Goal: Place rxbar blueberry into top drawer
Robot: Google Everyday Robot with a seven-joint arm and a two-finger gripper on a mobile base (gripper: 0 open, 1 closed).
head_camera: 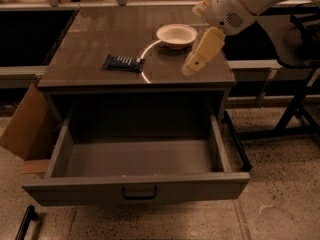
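Reach step: gripper (190, 68), open, hovers by the right edge of the table (85, 51); next, cross left to the rxbar blueberry (123, 63)

Cabinet top (90, 59) carries rxbar blueberry (123, 63) and white bowl (176, 35); claw (190, 68) hovers near bowl.

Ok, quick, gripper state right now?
Gripper: open; over the cabinet top, right of the rxbar blueberry, not holding it.
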